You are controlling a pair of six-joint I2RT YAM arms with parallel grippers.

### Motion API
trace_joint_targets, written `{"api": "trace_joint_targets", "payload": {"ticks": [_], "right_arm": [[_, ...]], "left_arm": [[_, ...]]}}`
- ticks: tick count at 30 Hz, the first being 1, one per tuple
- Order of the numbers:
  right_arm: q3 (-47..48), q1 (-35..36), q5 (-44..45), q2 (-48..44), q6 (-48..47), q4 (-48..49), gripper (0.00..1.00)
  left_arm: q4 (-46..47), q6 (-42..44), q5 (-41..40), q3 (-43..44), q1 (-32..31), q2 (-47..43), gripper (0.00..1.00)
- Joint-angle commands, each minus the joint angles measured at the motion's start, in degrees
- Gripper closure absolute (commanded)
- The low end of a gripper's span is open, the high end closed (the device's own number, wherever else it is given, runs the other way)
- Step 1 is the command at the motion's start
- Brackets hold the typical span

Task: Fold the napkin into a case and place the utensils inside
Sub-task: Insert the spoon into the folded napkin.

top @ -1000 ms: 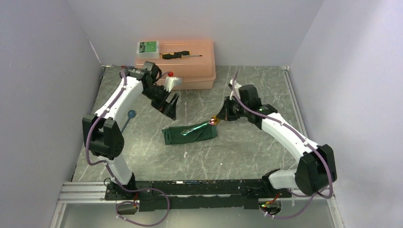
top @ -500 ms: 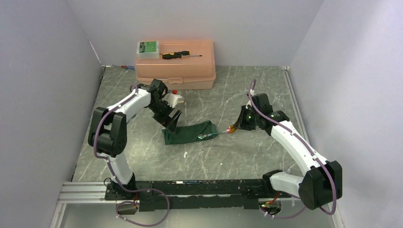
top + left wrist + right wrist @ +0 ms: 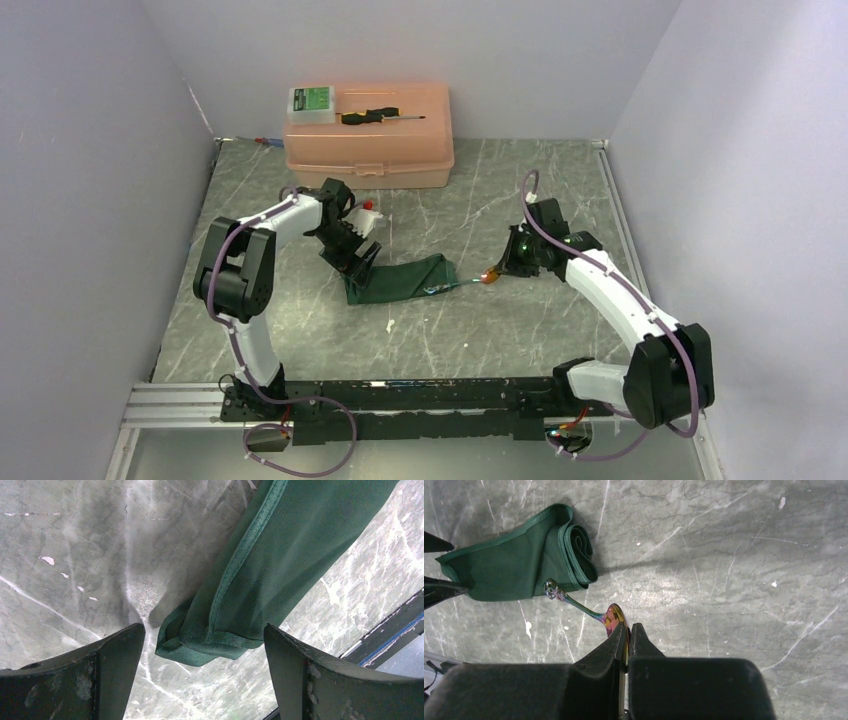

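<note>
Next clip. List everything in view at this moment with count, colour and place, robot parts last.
napkin: one, dark green, folded, mid-table.
spoon: one, iridescent gold head, right of the napkin, handle tip at its rolled end.
box: one, salmon pink, back of the table.
screwdrivers: two, black handles, on the box lid.
white case: one, green label, left corner of the box lid.
white piece: one, red tip, in front of the box, too small to identify.
table: one, grey marbled.
left hand: one, black, open, straddling the napkin's left end.
right hand: one, black, shut on the spoon's head.
</note>
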Motion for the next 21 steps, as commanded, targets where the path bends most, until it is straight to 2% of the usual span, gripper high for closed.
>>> {"api": "trace_joint_targets", "payload": {"ticks": [1,7,21], "right_arm": [[0.6,-0.2,-0.6,1.1,2.0,5.2,1.00],[0.3,-0.1,-1.2,2.4,3.6,8.5,1.00],[-1.0,4.1,0.6,7.0,6.7,13.8,1.00]], "left_arm": [[1.7,1.5,1.1,-0.6,-0.2,-1.4,0.05],[1.1,1.5,2.5,-0.8,-0.3,-2.2,0.05],[2.6,1.1,-0.2,-3.4,-0.6,-4.4,0.05]]}}
